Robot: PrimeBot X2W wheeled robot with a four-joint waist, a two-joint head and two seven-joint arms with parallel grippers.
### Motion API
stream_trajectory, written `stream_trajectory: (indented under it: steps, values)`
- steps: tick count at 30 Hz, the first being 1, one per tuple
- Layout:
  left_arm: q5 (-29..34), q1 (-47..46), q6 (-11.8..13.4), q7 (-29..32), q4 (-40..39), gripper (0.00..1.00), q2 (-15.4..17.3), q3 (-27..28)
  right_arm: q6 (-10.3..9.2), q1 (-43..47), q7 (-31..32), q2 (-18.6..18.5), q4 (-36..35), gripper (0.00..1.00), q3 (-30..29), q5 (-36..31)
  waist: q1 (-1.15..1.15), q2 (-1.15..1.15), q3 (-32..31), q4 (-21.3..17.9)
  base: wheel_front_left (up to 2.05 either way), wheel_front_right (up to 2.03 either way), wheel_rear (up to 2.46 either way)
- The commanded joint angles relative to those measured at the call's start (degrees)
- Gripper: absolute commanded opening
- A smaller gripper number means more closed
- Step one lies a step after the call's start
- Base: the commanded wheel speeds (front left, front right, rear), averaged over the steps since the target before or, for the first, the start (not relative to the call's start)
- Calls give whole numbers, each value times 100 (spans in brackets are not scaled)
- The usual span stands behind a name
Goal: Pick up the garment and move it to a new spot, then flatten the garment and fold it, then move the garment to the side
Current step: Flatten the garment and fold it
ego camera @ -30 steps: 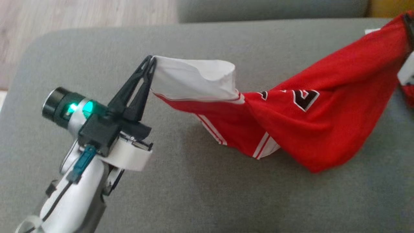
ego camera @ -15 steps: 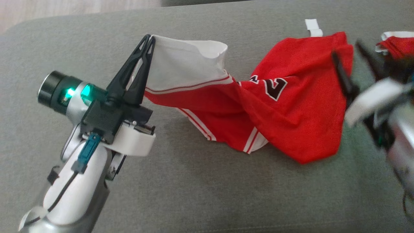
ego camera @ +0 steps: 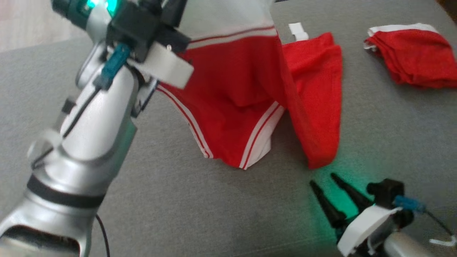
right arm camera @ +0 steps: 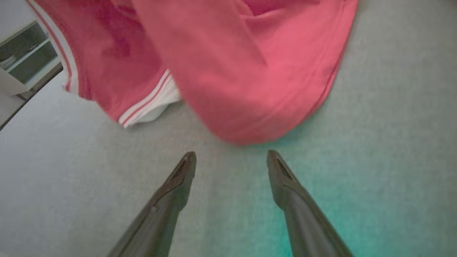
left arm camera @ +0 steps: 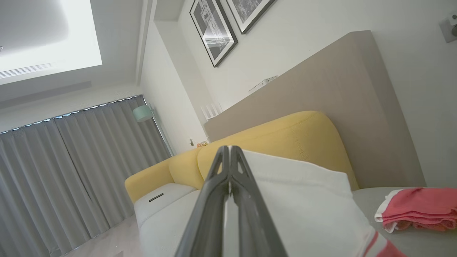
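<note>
The garment (ego camera: pixel 232 89) is a red sleeveless jersey with a white panel and white striped trim. It hangs from its white panel, and its lower parts rest on the grey cushion (ego camera: pixel 178 207). My left gripper (left arm camera: pixel 228 148) is raised and shut on the white panel (left arm camera: pixel 303 203); my left arm (ego camera: pixel 96 117) rises at the left of the head view. My right gripper (ego camera: pixel 324 180) stands open and low over the cushion, just short of the garment's nearest red corner (right arm camera: pixel 235 117). In the right wrist view the right gripper (right arm camera: pixel 231 154) has nothing between its fingers.
A second red garment (ego camera: pixel 410 60) lies folded at the cushion's far right, also seen as the red bundle (left arm camera: pixel 421 210). A yellow sofa back (left arm camera: pixel 285 139) and a beige panel stand behind. Grey cushion stretches in front of and left of the hanging jersey.
My right gripper opened, let go of the garment's far end and drew back to the lower right. My left gripper lifted the white panel higher, so the jersey hangs down. The camera also shifted.
</note>
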Motion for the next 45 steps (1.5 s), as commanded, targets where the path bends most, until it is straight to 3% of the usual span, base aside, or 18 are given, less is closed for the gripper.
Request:
stream_trajectory:
  steps: [1, 5, 12, 23, 25, 26, 32, 41, 45]
  values:
    - [64, -425, -28, -26, 66, 0, 101, 197, -5, -7, 108, 0, -256, 100, 8, -60, 0, 0, -30, -144, 0, 0, 0]
    - [153, -822, -43, -26, 592, 0, 18, 130, -5, 15, 160, 352, -36, 100, -206, -188, 0, 0, 23, -252, 0, 0, 0]
    - [178, -1090, -67, -26, 829, 0, -101, 18, -5, -302, -29, 774, 648, 100, -212, 75, 0, 0, 127, -131, 0, 0, 0]
    - [182, -1266, -95, -26, 872, 0, -183, -124, -5, -887, -545, 915, 1559, 100, 232, 591, 0, 0, 158, 121, 0, 0, 0]
    - [176, -1257, -94, -26, 874, 0, -172, -137, -5, -963, -660, 892, 1579, 10, 365, 689, 0, 0, 137, 140, 0, 0, 0]
    - [169, -1246, -93, -26, 874, 0, -161, -139, -5, -987, -703, 875, 1565, 0, 447, 726, 0, 0, 120, 146, 0, 0, 0]
    - [119, -1006, -57, -26, 859, 0, 25, -94, -5, -947, -825, 581, 1371, 0, 588, 679, 0, 0, -130, 84, 0, 0, 0]
    - [-83, -419, -53, -26, 521, 0, 411, 140, -5, -292, -832, -71, -264, 0, -644, 200, 0, 0, -684, -78, 0, 0, 0]
    - [-139, -449, -106, -26, 353, 0, 526, 251, -5, -574, -641, -547, -1074, 0, -1241, 149, 0, 0, -701, -95, 0, 0, 0]
